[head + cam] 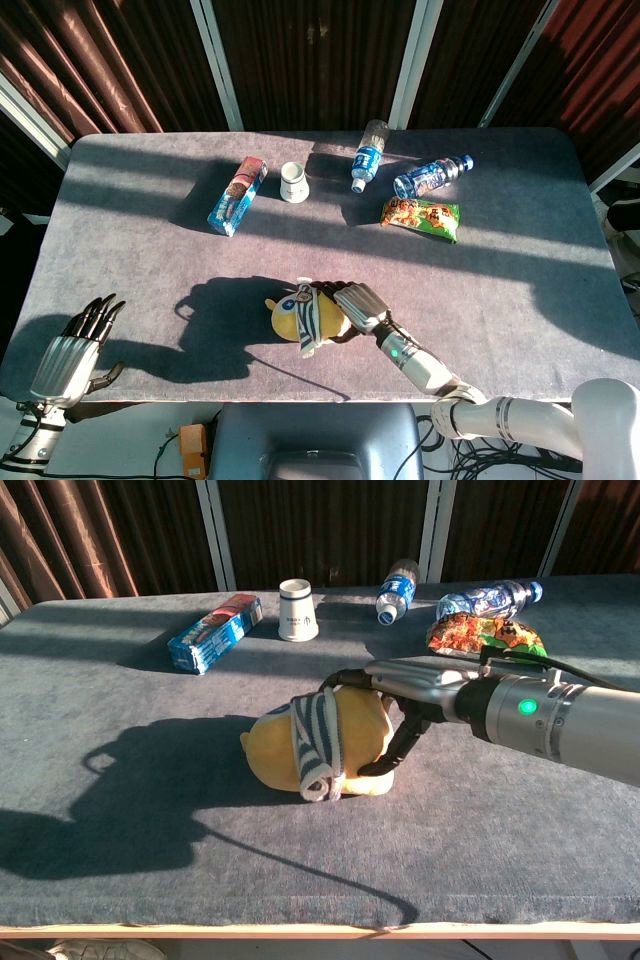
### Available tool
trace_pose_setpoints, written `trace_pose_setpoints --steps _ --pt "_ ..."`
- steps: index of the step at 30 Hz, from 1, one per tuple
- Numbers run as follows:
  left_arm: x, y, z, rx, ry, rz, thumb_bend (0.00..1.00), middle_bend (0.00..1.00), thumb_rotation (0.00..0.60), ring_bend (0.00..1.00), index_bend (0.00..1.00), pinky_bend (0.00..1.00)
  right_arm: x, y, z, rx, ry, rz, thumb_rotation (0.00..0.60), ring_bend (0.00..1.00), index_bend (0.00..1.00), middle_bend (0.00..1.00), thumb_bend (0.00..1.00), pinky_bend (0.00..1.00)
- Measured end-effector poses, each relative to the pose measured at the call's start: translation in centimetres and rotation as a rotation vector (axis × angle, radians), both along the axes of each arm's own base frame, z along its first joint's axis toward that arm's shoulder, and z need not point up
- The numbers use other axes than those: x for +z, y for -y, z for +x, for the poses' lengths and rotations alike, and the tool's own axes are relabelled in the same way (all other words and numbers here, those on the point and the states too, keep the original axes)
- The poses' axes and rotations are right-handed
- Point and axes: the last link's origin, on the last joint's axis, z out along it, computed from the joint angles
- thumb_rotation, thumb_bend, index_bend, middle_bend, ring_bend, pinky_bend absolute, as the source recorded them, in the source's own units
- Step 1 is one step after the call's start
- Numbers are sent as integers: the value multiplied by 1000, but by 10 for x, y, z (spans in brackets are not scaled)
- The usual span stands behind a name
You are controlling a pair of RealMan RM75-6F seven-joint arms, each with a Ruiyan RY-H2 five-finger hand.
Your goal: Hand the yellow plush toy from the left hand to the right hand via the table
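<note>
Now the right hand grips the yellow plush toy.

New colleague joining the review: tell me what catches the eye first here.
The right hand wraps the yellow plush toy at the table's near middle. The left hand rests open at the near left edge. Bottles, a cup and snack packs line the far side.

The toy lies near the table's front edge, the right hand touching its right side. Behind it stand, left to right, a box, a cup, two bottles and a packet. The left hand sits at the front-left corner.
</note>
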Motion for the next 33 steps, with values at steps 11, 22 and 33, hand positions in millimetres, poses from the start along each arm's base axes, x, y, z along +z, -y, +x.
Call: trace_pose_setpoints --steps 11,22,33 --pt "0 0 -1 4 1 -7 254 0 600 12 0 212 -5 5 -7 74 19 -173 600 698 838 635 113 790" --pt "-5 2 2 2 -19 -29 256 0 600 12 0 215 79 1 -67 53 1 -340 600 698 839 636 114 791" --pt "-12 5 5 -5 -47 -53 257 0 600 24 0 226 147 -49 -158 -58 -33 -415 600 593 705 615 112 708"
